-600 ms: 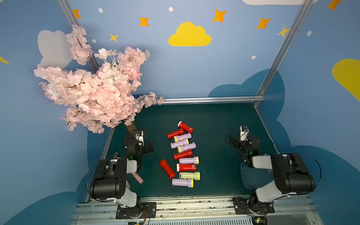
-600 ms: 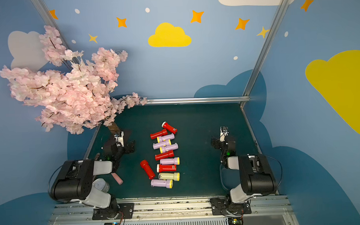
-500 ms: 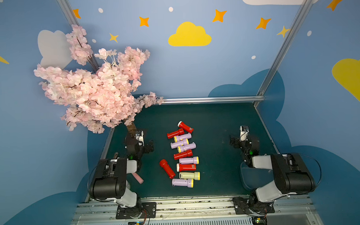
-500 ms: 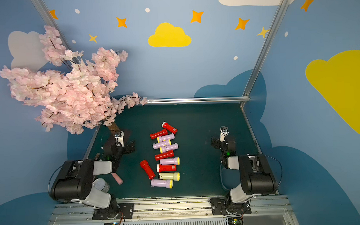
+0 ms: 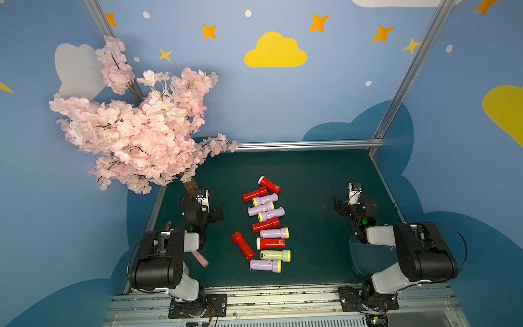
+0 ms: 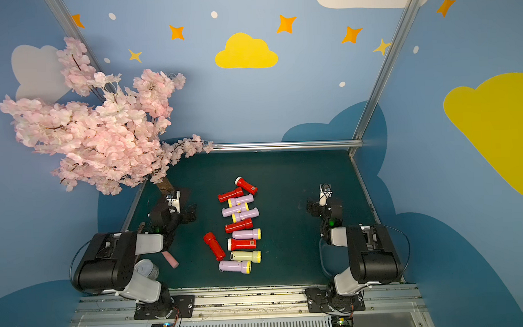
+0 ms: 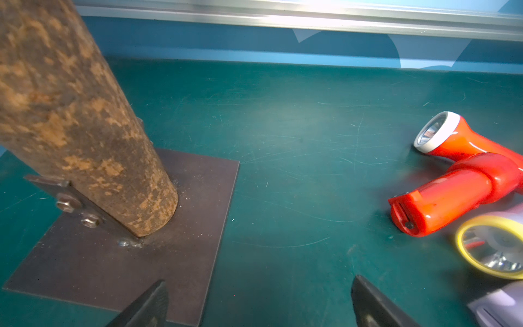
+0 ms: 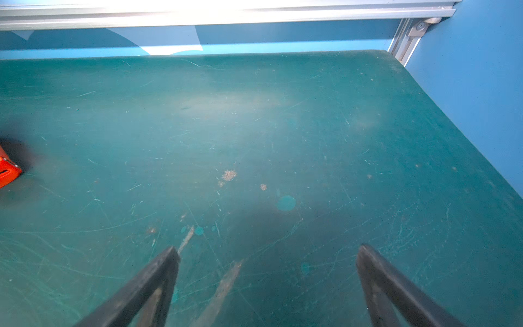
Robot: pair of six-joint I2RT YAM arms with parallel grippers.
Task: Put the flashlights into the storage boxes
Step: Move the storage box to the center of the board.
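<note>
Several flashlights lie in a loose column down the middle of the green mat: red ones such as the farthest (image 5: 269,184), lilac ones with yellow heads (image 5: 265,265), and a cream-yellow one (image 5: 275,255). One red flashlight (image 5: 242,245) lies askew to the left of the column. My left gripper (image 5: 217,213) (image 7: 259,286) hovers open and empty left of the column, by the tree base. My right gripper (image 5: 339,205) (image 8: 268,250) is open over bare mat to the right. A blue-grey storage box (image 5: 366,256) shows partly under my right arm.
A pink blossom tree (image 5: 133,129) overhangs the back left; its brown trunk (image 7: 70,113) stands on a metal plate (image 7: 113,263) just beside my left fingers. A silver tin can (image 6: 147,268) and a pink handle (image 5: 200,259) sit under my left arm. An aluminium rail (image 5: 307,144) bounds the back.
</note>
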